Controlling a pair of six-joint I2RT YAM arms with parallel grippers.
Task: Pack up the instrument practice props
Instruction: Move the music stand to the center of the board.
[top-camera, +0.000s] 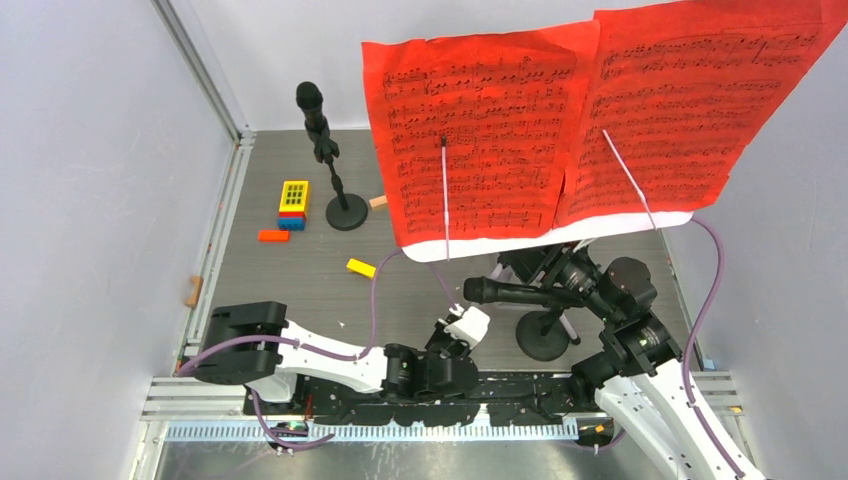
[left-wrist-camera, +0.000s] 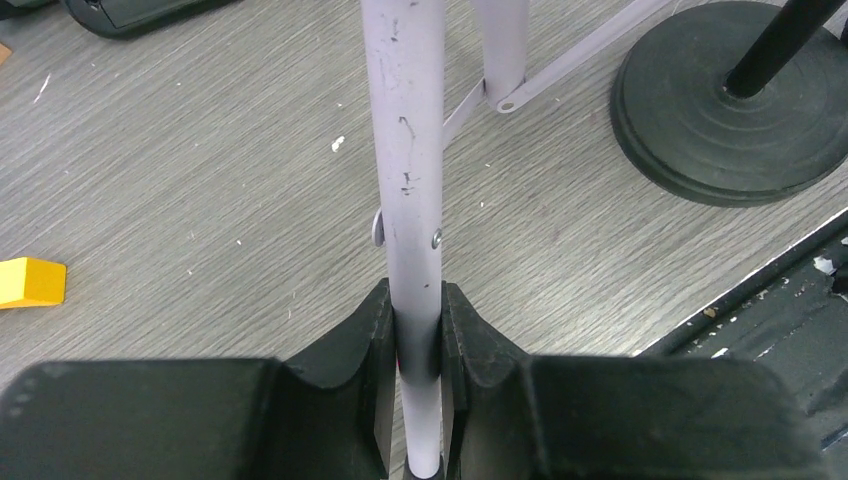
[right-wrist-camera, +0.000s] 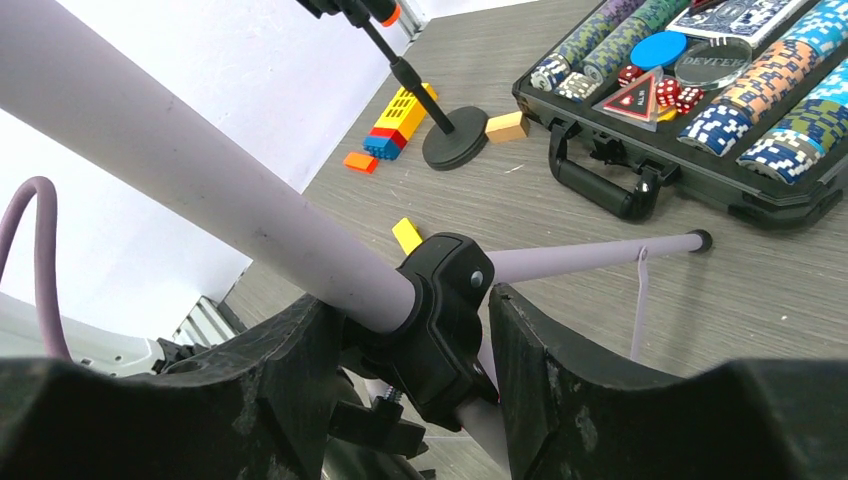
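So the music rack (top-camera: 560, 232) is standing at the right-hand back of the bench (left-wrist-camera: 200, 150), with both red pages (top-camera: 480, 130) held on it by thin arms across their fronts. The left hand (left-wrist-camera: 415, 310) is clamped tight on one silver tripod leg (left-wrist-camera: 408, 150) down low. The right hand (right-wrist-camera: 415, 305) has its fingers either side of the black collar (right-wrist-camera: 445, 300) on the main tube and looks squeezed onto it.

What worries me:
- Two arms gripping one rigid frame. If they don't move together, something slips or the leg gets bent.
- The thing looks top-heavy. Tip it and those pages could still slide off.
- The near microphone (top-camera: 500, 292) leans right across the legs, and its round base (left-wrist-camera: 725, 110) sits just beside them. Fold or swing a leg and it could go over.
- The chip case (right-wrist-camera: 700, 110) lies open near another leg's tip, so a careless sweep could clip it.

The far microphone (top-camera: 312, 105) is well apart, so no risk there.
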